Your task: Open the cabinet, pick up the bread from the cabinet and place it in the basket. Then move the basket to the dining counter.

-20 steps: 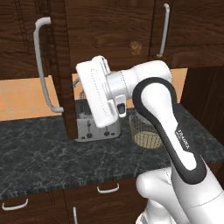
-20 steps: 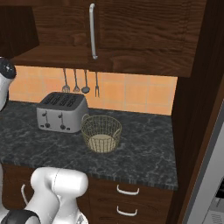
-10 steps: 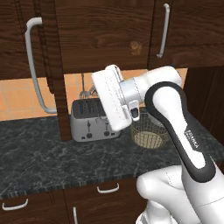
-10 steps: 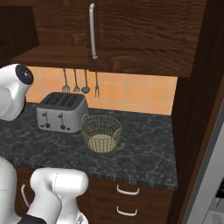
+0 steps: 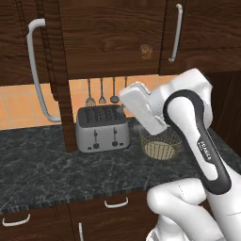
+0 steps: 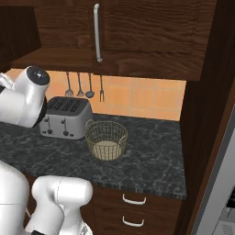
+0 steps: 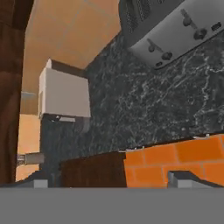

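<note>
The dark brown cabinet (image 5: 113, 42) has its left door (image 5: 60, 70) swung open, silver handle (image 5: 34, 70) facing out; the right door (image 5: 188, 33) is closed. Inside sits a small tan lump, the bread (image 5: 146, 51). On the black counter, right of the toaster, stands the golden wire basket (image 5: 160, 141) (image 6: 106, 140). My white hand (image 5: 141, 112) hovers below the cabinet, out in front and well away from the basket. In the hand view my gripper (image 7: 113, 180) is open with nothing between its tips. The dining counter is out of view.
A silver toaster (image 5: 102, 128) (image 6: 64, 117) (image 7: 175, 26) stands on the black marbled counter (image 5: 42, 164). Utensils (image 5: 101, 92) hang on the orange tiled wall. Drawers with white handles (image 6: 133, 199) lie below. A tall dark panel (image 6: 206, 114) bounds the counter at the right.
My arm has swung to the right: the hand has left the open door's edge, passed in front of the toaster and now hangs out in front, well short of the basket. The door stays open.
</note>
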